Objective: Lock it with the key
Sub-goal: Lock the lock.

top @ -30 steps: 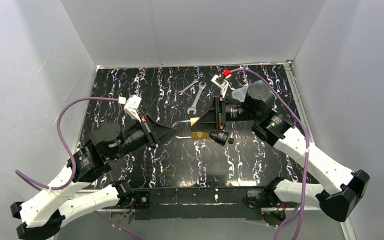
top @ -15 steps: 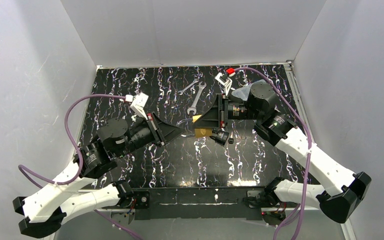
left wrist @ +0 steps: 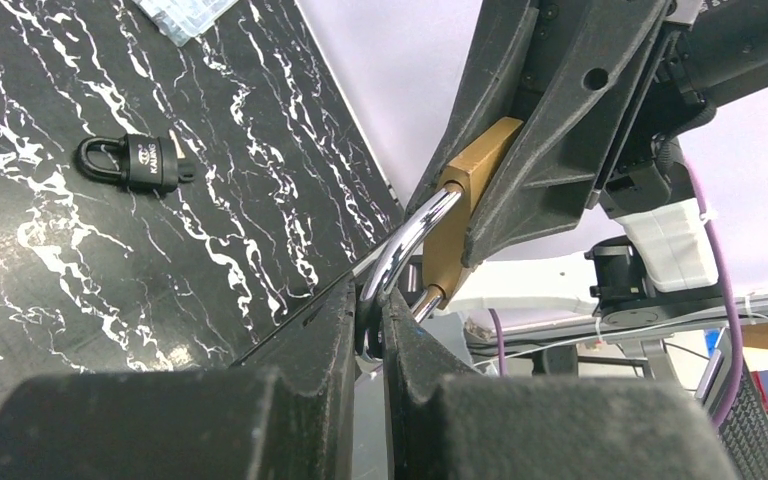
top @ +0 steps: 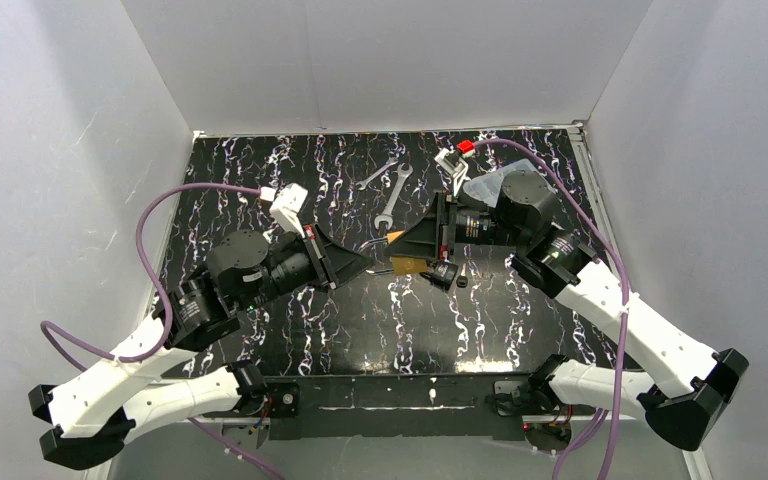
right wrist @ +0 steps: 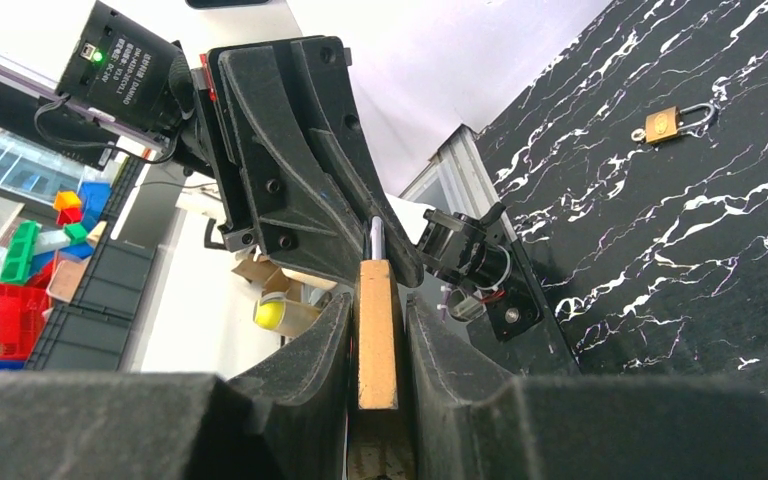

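Observation:
A brass padlock (top: 408,264) hangs above the table between my two arms. My right gripper (right wrist: 378,300) is shut on its flat brass body (right wrist: 378,335), one finger on each broad face. My left gripper (left wrist: 372,300) is shut on the padlock's steel shackle (left wrist: 412,232), which curves out of the brass body (left wrist: 470,185). In the top view my left gripper (top: 365,262) and right gripper (top: 397,245) meet tip to tip at the padlock. A key with a black head lies on the table beside a black padlock.
A small black padlock (top: 443,275) lies on the table to the right of the held one in the top view, also in the left wrist view (left wrist: 135,163). Two wrenches (top: 392,190) lie at the back, a clear plastic bag (top: 490,185) near the right arm. Another brass padlock (right wrist: 672,122) lies on the table.
My left arm has swung to the right and up, and my right arm has shifted slightly right with the padlock. Both grips are unchanged.

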Available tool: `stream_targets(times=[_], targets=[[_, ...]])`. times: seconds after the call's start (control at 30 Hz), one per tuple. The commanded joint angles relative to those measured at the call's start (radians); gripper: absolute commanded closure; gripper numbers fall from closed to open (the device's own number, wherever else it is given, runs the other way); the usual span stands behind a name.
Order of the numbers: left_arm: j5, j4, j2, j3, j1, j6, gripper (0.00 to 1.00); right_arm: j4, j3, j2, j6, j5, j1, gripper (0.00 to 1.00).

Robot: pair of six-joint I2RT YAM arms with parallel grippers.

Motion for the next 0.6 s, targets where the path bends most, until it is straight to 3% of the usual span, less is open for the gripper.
stream_targets(times=[0.0, 0.57], targets=[[0.245, 0.253, 0.117, 0.066, -0.08, -0.009, 1.0, 0.093, -0.031, 0.055, 0.013, 0.105, 0.093, 0.99], [0.343, 0.47, 0.222, 0.128, -0.132, -0.048, 1.0, 0.096, -0.046, 0.067, 0.01, 0.108, 0.122, 0.99]])
